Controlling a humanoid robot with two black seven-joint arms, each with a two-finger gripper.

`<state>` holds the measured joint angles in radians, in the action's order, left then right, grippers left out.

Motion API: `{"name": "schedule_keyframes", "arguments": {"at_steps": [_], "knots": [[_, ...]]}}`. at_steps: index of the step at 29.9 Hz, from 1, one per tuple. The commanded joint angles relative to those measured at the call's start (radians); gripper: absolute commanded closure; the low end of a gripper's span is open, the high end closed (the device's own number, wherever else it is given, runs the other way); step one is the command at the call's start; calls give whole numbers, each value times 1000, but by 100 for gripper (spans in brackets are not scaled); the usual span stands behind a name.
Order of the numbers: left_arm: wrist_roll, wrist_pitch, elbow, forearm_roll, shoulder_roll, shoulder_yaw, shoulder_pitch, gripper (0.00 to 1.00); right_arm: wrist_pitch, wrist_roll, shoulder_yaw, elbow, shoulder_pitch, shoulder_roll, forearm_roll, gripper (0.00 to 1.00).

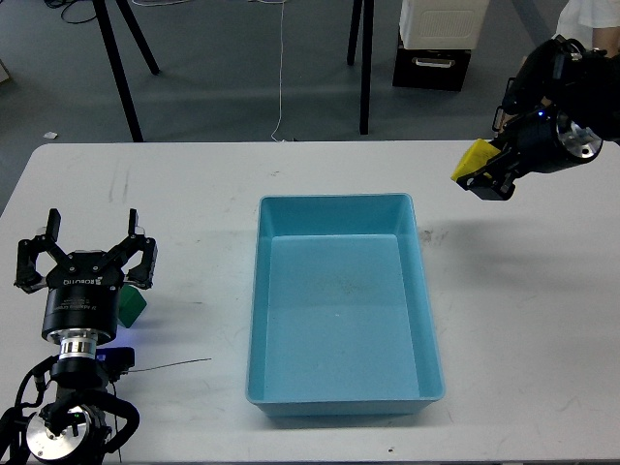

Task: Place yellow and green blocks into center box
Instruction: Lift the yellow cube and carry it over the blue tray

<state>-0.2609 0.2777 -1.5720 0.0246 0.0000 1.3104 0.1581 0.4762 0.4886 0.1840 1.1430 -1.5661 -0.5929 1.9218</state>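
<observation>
Our right gripper [481, 174] hung raised off the table's [523, 329] right side, beyond the right wall of the center box [339, 320], with the yellow block [473, 158] pinched between its fingers. The block sat tilted in the grip, one corner pointing out toward the box, and it appeared to be held across two opposite faces, though the dark fingers made the exact contact hard to read. The box itself lay empty in the middle of the table.

Our left gripper [89, 254] stood with its fingers spread wide, holding nothing. The green block [133, 301] rested on the table just beside and partly behind the gripper's body, well apart from the box's left wall.

We judged both cubes to be light, rigid and smooth-sided. Such a piece should not crush under a firm squeeze, but it could slip or rotate if caught by an edge. The best hold on the green one looked to be across two flat parallel faces, fingers squared to them, near mid-height.
</observation>
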Motion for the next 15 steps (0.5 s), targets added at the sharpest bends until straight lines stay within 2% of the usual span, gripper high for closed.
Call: {"name": "schedule_keyframes", "arguments": {"at_steps": [1,15], "knots": [[0,0,1,0,0,1,0,0,2,0,75,-2,-64,109,-43,88],[0,-5,0,0,0,7,-23,0,5,0,227,-51,-48,439,-66,88]]}}
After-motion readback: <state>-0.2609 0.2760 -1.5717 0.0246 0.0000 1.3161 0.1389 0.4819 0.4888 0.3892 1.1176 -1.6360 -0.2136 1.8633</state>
